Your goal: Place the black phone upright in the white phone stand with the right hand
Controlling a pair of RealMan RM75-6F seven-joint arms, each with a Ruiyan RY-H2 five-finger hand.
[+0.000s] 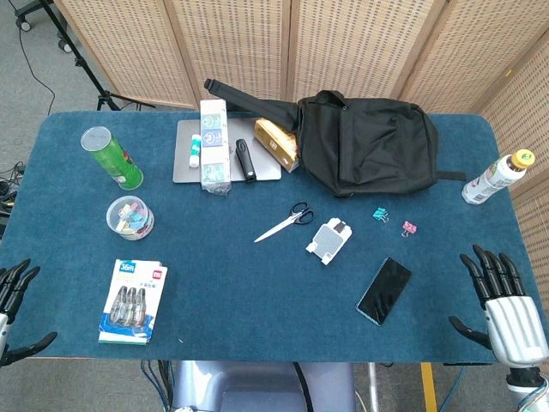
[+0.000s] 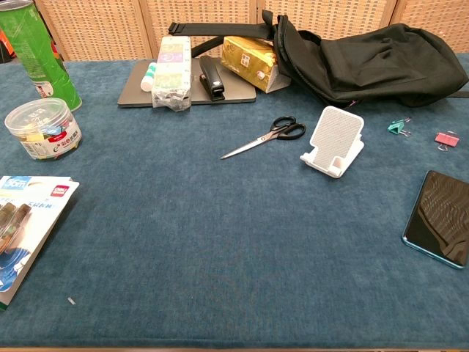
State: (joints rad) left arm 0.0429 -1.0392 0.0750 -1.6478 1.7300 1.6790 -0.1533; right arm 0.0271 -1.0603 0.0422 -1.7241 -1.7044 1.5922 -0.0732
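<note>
The black phone (image 1: 384, 290) (image 2: 442, 217) lies flat, screen up, on the blue table near its front right. The white phone stand (image 1: 329, 239) (image 2: 334, 141) sits upright a little to the phone's upper left, with nothing in it. My right hand (image 1: 500, 299) hovers at the table's right front corner, fingers spread and holding nothing, well right of the phone. At the left front edge my left hand (image 1: 15, 296) is partly in view, fingers apart and bare. Neither hand shows in the chest view.
Scissors (image 1: 286, 222) lie just left of the stand. Two binder clips (image 1: 395, 220) sit to its right. A black bag (image 1: 367, 142), a laptop (image 1: 184, 167) with boxes and a stapler, a green can (image 1: 112, 157), a clip jar (image 1: 130, 217), a bottle (image 1: 494, 177) and a blister pack (image 1: 134, 300) surround them.
</note>
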